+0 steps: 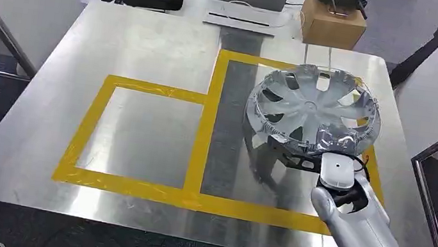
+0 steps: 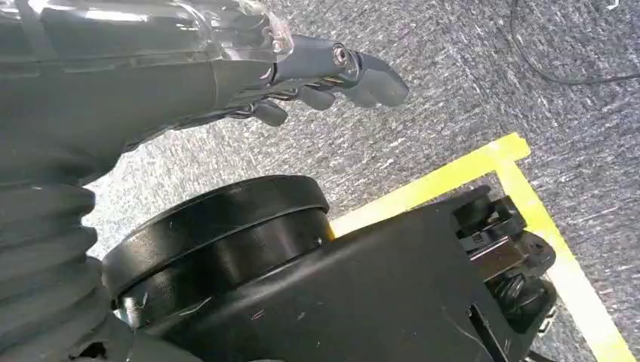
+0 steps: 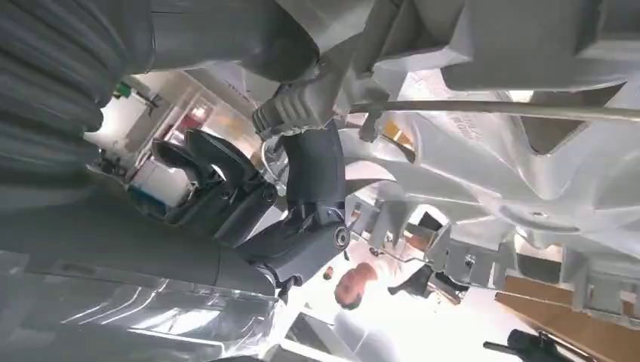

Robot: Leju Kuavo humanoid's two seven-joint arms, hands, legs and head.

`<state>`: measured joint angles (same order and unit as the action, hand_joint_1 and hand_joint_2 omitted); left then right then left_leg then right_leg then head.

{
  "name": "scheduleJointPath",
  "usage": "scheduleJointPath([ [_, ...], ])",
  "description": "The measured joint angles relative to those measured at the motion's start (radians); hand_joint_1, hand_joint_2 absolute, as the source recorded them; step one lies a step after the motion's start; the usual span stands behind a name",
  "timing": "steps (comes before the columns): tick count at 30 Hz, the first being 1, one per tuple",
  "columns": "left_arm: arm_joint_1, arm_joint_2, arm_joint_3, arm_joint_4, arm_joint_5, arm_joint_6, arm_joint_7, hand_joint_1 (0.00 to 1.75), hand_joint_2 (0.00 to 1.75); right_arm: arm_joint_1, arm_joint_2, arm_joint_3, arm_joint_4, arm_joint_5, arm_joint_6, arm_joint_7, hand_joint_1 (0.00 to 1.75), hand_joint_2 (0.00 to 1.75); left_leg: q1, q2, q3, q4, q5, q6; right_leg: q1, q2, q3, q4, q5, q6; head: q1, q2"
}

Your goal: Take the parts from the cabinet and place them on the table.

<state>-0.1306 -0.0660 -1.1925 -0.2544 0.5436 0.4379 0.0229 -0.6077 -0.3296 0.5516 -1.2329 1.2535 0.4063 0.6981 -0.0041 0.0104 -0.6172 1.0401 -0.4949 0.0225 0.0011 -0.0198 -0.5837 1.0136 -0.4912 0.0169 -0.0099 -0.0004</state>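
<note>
The right hand (image 1: 328,157) is the near one. Its fingers (image 3: 313,170) are closed on the rim of the wheel cover (image 1: 312,107), the big silver part with spokes. The hand grips the edge closest to the robot, so nearly all of the cover lies past the fingertips, farther out over the table (image 1: 149,49).

The cover is round, so it has no long side. It sits tilted, with the far edge lower than the edge in the fingers. It hangs over the right yellow tape box (image 1: 206,128). The low edge looks close to the table, but I cannot tell for sure if it is touching.

To my eye, the next job is to lay the cover flat, straight ahead of the fingers, and then let go.

The left hand (image 2: 332,72) is far from the cover. It hangs down over the grey floor (image 2: 468,90), near a yellow line (image 2: 543,226). Its fingers are curled in loosely and hold nothing.
</note>
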Motion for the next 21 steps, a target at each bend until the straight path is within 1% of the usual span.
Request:
scheduleJointPath([
  [5, 0.001, 0.000, 0.000, 0.000, 0.010, 0.002, -0.035, 0.00, 1.75, 0.008, -0.007, -0.003, -0.016, -0.023, -0.009, 0.000, 1.75, 1.75, 0.000, 0.000, 0.000, 0.000, 0.000, 0.000, 0.000, 0.001, 0.000, 0.000, 0.000, 0.000, 0.000, 0.000],
  [10, 0.001, 0.000, 0.000, 0.000, 0.010, 0.002, -0.039, 0.00, 1.75, 0.013, -0.014, -0.003, -0.030, -0.030, -0.011, 0.000, 1.75, 1.75, 0.000, -0.001, 0.000, 0.000, 0.000, 0.000, 0.000, 0.001, 0.000, 0.000, 0.000, 0.000, 0.000, 0.000],
  [11, 0.001, 0.000, 0.000, 0.000, 0.010, 0.002, -0.039, 0.00, 1.75, 0.013, -0.015, -0.003, -0.032, -0.032, -0.011, 0.000, 0.00, 1.75, 0.000, -0.001, 0.000, 0.000, 0.000, 0.000, 0.000, 0.001, 0.000, 0.000, 0.000, 0.000, 0.000, 0.000],
  [16, 0.001, 0.000, 0.000, 0.000, 0.003, -0.003, -0.035, 0.00, 1.75, 0.004, -0.024, 0.002, -0.053, -0.051, -0.036, 0.000, 0.00, 1.75, 0.000, -0.001, 0.000, 0.000, 0.000, 0.000, 0.000, 0.001, 0.000, 0.000, 0.000, 0.000, 0.000, 0.000],
  [21, 0.001, 0.000, 0.000, 0.000, -0.001, -0.010, -0.032, 0.00, 1.75, -0.019, -0.025, 0.017, -0.066, -0.082, -0.080, 0.000, 0.00, 1.75, 0.000, 0.000, 0.001, 0.000, 0.000, 0.000, 0.000, 0.001, 0.001, 0.000, 0.000, 0.000, 0.000, 0.000],
])
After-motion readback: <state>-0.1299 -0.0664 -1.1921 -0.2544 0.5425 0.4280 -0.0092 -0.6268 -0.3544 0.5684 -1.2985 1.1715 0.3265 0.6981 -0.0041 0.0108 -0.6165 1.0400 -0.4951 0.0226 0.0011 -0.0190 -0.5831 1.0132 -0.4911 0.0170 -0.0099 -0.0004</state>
